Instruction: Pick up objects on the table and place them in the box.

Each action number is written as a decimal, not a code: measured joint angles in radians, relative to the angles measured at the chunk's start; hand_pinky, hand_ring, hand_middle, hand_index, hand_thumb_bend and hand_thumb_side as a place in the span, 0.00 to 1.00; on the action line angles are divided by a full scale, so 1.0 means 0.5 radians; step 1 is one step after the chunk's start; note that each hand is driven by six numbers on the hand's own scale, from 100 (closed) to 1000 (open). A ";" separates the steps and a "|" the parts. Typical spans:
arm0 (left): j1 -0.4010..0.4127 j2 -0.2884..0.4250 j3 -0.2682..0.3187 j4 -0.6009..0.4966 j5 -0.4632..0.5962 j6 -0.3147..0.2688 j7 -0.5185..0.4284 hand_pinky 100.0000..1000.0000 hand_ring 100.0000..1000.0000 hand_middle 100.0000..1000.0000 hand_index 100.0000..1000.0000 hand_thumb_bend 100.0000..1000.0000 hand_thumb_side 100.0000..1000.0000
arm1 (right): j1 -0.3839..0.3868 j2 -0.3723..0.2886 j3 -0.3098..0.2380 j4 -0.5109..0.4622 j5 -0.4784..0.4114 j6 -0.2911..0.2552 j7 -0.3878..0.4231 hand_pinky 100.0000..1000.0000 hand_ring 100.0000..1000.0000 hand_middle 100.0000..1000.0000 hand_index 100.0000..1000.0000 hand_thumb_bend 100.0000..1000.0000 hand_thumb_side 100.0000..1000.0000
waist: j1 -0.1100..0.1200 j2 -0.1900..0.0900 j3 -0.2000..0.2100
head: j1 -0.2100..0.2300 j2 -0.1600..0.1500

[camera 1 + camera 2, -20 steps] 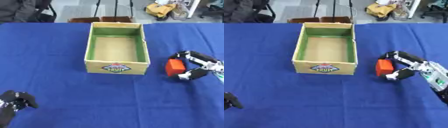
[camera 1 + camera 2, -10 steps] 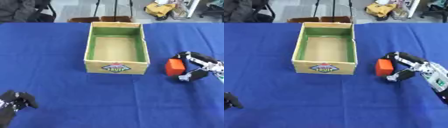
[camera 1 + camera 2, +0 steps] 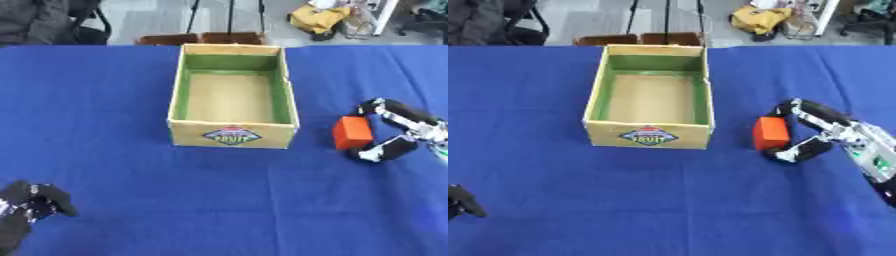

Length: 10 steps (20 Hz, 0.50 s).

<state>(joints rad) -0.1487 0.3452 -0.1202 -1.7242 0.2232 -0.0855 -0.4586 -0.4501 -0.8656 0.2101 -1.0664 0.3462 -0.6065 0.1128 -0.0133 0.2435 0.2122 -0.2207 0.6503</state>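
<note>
An open cardboard box (image 3: 233, 134) with green inner walls stands in the middle of the blue table; nothing lies inside it. To its right an orange block (image 3: 352, 132) rests on the cloth. My right hand (image 3: 404, 127) comes in from the right edge and brackets the block: the fingers (image 3: 383, 106) arch past its far end and the thumb (image 3: 381, 151) lies just beyond its near end. I see no clear pinch on the block. My left hand (image 3: 26, 206) rests at the lower left corner, fingers relaxed, holding nothing.
The blue table (image 3: 114, 100) spreads wide on all sides of the box. Beyond its far edge are chair legs, a brown crate (image 3: 199, 38) and a yellow bag (image 3: 317, 16) on the floor.
</note>
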 measured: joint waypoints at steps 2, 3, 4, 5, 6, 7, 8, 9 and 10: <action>0.000 0.000 0.000 0.000 0.000 0.000 0.000 0.59 0.51 0.45 0.61 0.14 1.00 | 0.000 0.000 0.000 -0.001 0.008 0.010 -0.039 0.68 0.52 0.24 0.40 0.04 0.00 | 0.000 0.000 -0.001 | 0.000 0.000; 0.000 0.000 0.000 0.000 0.000 0.000 0.000 0.59 0.51 0.45 0.61 0.14 1.00 | 0.000 0.000 0.000 -0.001 0.010 0.015 -0.057 0.67 0.51 0.22 0.37 0.00 0.00 | 0.000 0.000 -0.001 | 0.000 0.000; 0.000 0.000 0.000 0.000 0.000 0.000 0.000 0.59 0.51 0.45 0.61 0.14 1.00 | 0.001 0.001 0.000 -0.001 0.010 0.021 -0.077 0.67 0.51 0.20 0.35 0.00 0.00 | 0.001 0.000 -0.002 | 0.001 0.000; 0.000 0.000 0.000 0.000 0.000 0.000 0.000 0.59 0.51 0.45 0.61 0.14 1.00 | 0.001 0.001 0.000 -0.001 0.010 0.026 -0.098 0.66 0.50 0.17 0.32 0.00 0.00 | 0.002 0.000 -0.003 | 0.001 0.000; 0.000 0.000 0.000 0.000 0.000 0.000 0.000 0.59 0.51 0.45 0.61 0.14 1.00 | 0.001 0.001 0.000 -0.002 0.010 0.030 -0.120 0.66 0.50 0.17 0.32 0.00 0.00 | 0.003 0.000 -0.004 | 0.001 0.000; 0.000 0.000 0.000 0.000 0.000 0.000 0.000 0.59 0.51 0.45 0.61 0.14 1.00 | 0.001 0.001 0.000 -0.002 0.009 0.034 -0.142 0.66 0.50 0.16 0.31 0.00 0.00 | 0.005 0.000 -0.005 | 0.002 0.000; 0.000 0.000 0.000 0.000 0.000 0.000 0.000 0.59 0.51 0.45 0.61 0.14 1.00 | 0.002 0.001 0.000 -0.004 0.008 0.037 -0.163 0.66 0.50 0.15 0.30 0.00 0.00 | 0.006 0.000 -0.006 | 0.004 0.000; 0.000 0.000 0.000 0.000 0.000 -0.001 0.000 0.59 0.51 0.45 0.61 0.14 1.00 | 0.002 0.001 0.000 -0.010 0.007 0.041 -0.181 0.66 0.50 0.15 0.30 0.00 0.00 | 0.007 0.000 -0.007 | 0.005 0.000; 0.000 0.000 0.000 0.000 0.000 -0.001 0.000 0.59 0.51 0.45 0.61 0.14 1.00 | 0.002 0.001 0.000 -0.019 0.005 0.043 -0.195 0.66 0.50 0.14 0.30 0.00 0.00 | 0.007 0.000 -0.009 | 0.006 0.000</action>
<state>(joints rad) -0.1487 0.3452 -0.1202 -1.7242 0.2231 -0.0859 -0.4585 -0.4490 -0.8650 0.2103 -1.0757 0.3486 -0.5850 0.0151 -0.0096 0.2436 0.2078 -0.2174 0.6503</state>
